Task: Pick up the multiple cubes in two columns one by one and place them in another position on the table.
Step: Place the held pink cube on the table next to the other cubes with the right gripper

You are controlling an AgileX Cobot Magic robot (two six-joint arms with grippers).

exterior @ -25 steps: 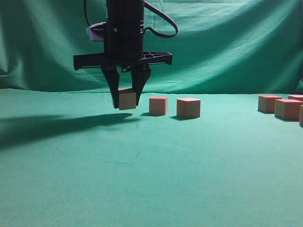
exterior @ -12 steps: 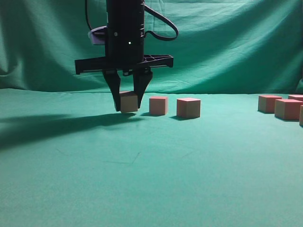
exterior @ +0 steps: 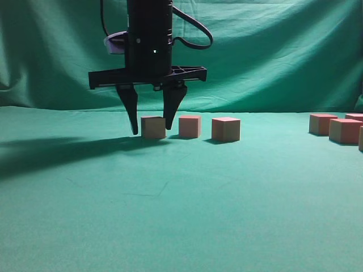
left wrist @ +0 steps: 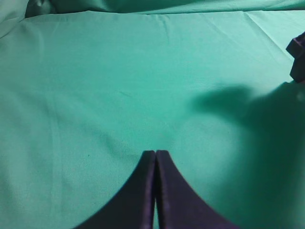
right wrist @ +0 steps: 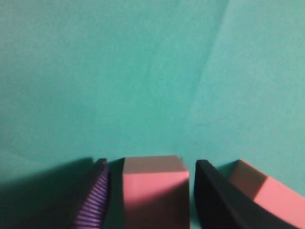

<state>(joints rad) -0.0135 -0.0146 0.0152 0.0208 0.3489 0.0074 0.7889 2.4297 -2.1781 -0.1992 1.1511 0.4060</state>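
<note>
Three cubes stand in a row on the green table (exterior: 181,215): one (exterior: 153,127) between my right gripper's fingers, then two more (exterior: 189,126) (exterior: 226,128) to its right. My right gripper (exterior: 152,122) is open, with a finger on each side of the first cube and gaps showing. The right wrist view shows that gripper (right wrist: 150,163) open around the same cube (right wrist: 155,191), with the neighbouring cube (right wrist: 267,191) past the right finger. My left gripper (left wrist: 156,152) is shut and empty over bare cloth.
Several more cubes (exterior: 345,130) sit grouped at the far right edge of the exterior view. A draped green backdrop (exterior: 272,51) rises behind the table. The other arm's dark body (left wrist: 298,57) shows at the right edge of the left wrist view.
My right gripper lowered the cube it held onto the table beside the row and opened its jaws, letting the cube go.
</note>
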